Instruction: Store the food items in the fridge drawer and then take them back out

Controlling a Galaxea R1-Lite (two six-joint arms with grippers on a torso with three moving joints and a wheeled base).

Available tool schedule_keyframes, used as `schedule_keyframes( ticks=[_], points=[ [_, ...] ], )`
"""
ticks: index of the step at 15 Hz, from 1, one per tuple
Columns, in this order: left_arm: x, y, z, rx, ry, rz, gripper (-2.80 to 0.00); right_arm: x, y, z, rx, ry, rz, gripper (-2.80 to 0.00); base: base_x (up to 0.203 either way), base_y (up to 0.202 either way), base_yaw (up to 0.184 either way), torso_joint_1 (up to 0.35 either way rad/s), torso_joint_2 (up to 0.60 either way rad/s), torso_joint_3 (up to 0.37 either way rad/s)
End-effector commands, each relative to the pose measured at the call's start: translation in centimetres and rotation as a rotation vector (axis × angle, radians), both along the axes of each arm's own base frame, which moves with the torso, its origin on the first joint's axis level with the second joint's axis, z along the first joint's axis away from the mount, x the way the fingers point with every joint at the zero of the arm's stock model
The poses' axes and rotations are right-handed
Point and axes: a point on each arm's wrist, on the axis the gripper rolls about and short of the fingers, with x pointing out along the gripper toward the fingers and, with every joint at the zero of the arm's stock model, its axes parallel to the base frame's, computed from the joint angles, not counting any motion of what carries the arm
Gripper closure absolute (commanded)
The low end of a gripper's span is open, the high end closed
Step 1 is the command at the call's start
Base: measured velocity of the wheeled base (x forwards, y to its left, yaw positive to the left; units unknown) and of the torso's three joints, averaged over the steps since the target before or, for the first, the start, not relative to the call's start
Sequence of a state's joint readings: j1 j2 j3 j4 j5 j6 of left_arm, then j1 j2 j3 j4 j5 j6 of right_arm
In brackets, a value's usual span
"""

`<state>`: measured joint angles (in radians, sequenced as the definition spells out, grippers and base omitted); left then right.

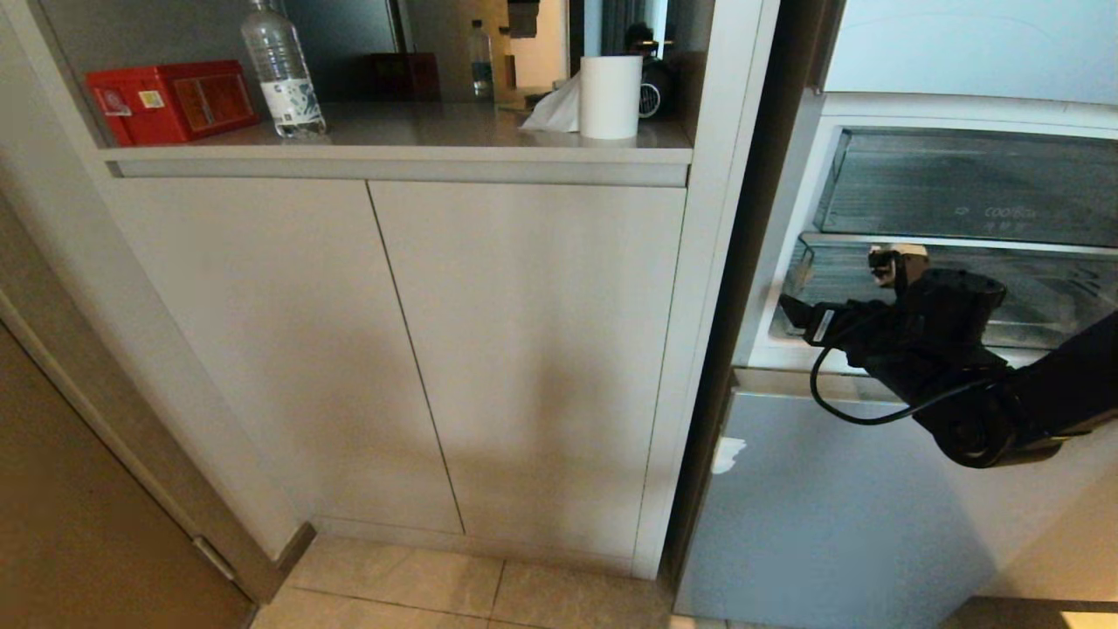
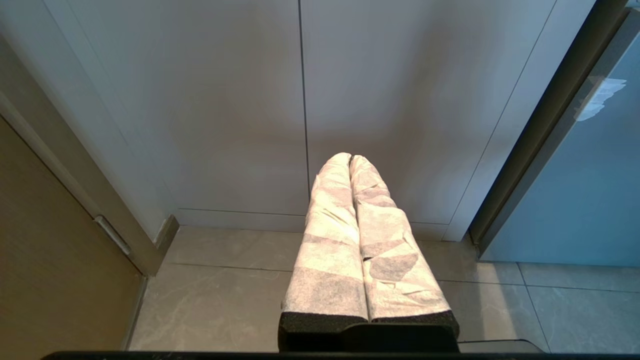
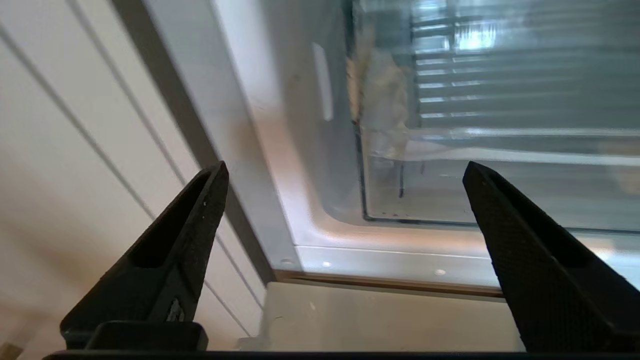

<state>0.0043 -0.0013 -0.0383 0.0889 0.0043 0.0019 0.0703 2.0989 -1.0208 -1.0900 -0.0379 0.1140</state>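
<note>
The right gripper (image 3: 345, 170) had its black fingers (image 3: 165, 265) spread wide with nothing between them, held in front of the open fridge near the left end of the fridge drawer (image 1: 1031, 293), not touching it. The taller clear drawer (image 1: 969, 188) sat above. No food items could be made out. The left gripper (image 2: 351, 159) hung with its padded fingers (image 2: 330, 240) pressed together over the tiled floor (image 2: 220, 295), before the cabinet doors (image 1: 393, 349). On the counter (image 1: 419, 127) stood a red box (image 1: 170, 100), a water bottle (image 1: 281, 70) and a paper roll (image 1: 610, 96).
</note>
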Motion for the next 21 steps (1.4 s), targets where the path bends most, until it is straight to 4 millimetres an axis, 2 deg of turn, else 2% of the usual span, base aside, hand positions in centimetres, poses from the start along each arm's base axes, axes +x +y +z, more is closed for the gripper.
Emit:
schedule_keyframes(
  ticks=[1,6,9,15,21],
  points=[
    [0.0,0.0,0.0,0.000,0.000,0.001,0.00,0.3,-1.1,-0.2,0.001,-0.002,-0.028,-2.80,0.000,0.000,0.000,0.000,0.00,0.000],
    [0.0,0.0,0.0,0.000,0.001,0.001,0.00,1.9,-1.5,1.1,0.011,-0.073,-0.095,-2.80,0.000,0.000,0.000,0.000,0.00,0.000],
    [0.0,0.0,0.0,0.000,0.001,0.001,0.00,2.8,-1.3,0.3,0.011,-0.068,-0.101,-2.80,0.000,0.000,0.000,0.000,0.00,0.000],
    [0.0,0.0,0.0,0.000,0.001,0.001,0.00,4.3,-1.0,0.5,0.014,-0.103,-0.114,-2.80,0.000,0.000,0.000,0.000,0.00,0.000],
    [0.0,0.0,0.0,0.000,0.000,0.001,0.00,4.9,0.7,0.7,0.017,-0.114,-0.089,-2.80,0.000,0.000,0.000,0.000,0.00,0.000]
  ],
)
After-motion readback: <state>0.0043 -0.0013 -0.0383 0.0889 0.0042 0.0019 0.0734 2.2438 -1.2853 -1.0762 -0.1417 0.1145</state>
